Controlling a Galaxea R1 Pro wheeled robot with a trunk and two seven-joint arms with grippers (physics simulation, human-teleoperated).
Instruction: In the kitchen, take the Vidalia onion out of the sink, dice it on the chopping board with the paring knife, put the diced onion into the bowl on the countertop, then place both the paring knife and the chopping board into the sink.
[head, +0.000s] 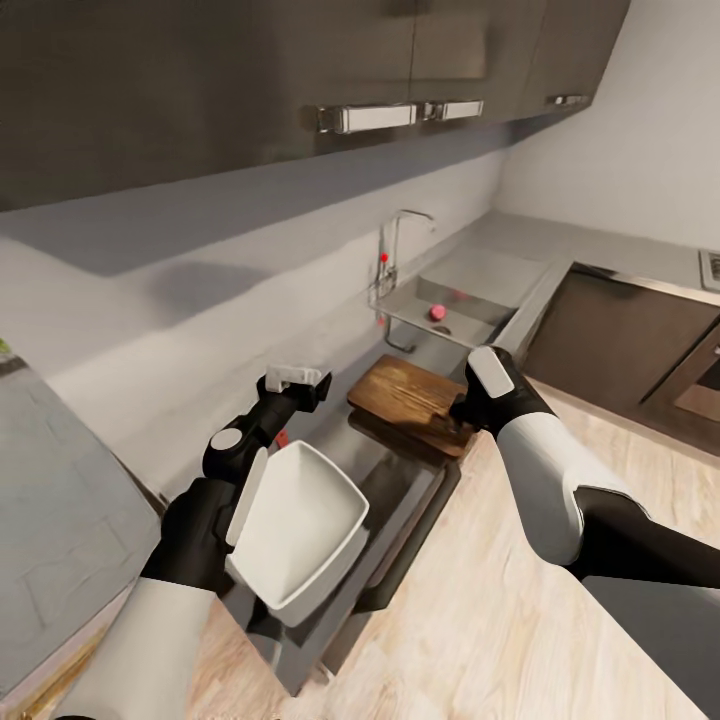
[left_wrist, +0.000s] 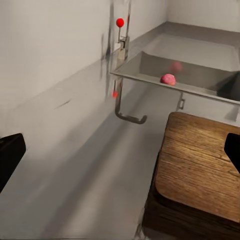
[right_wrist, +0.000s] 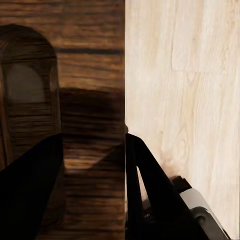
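Head view: right gripper (head: 462, 410) tips at chopping board's near edge

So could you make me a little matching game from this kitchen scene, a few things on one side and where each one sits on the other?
Things:
1. bowl
2. chopping board
3. pink onion
4. faucet

Places:
A. inside the sink
B. rising at the sink's wall-side edge
C. on the countertop by the left arm
D. at the countertop's front edge, at the right gripper

Pairs: 1-C, 2-D, 3-A, 4-B
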